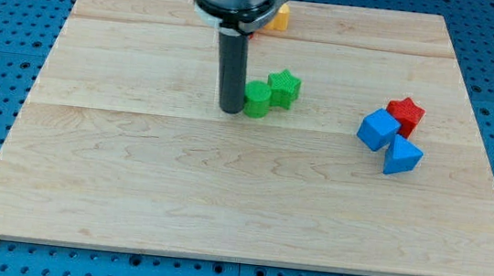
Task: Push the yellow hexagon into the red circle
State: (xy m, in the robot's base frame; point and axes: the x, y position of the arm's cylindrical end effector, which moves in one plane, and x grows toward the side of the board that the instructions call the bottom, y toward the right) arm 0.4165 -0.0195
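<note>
A yellow block (281,17), its shape mostly hidden, shows at the view's top, just to the right of the arm's body. I cannot make out the red circle; the arm's body covers the board beside the yellow block. My tip (231,110) rests on the board well below the yellow block. It stands right against the left side of a green round block (257,100). A green star (283,88) touches that green block on its upper right.
A red star (406,112), a blue cube (378,130) and a blue triangle (401,157) sit clustered at the view's right. The wooden board (131,190) lies on a blue perforated table.
</note>
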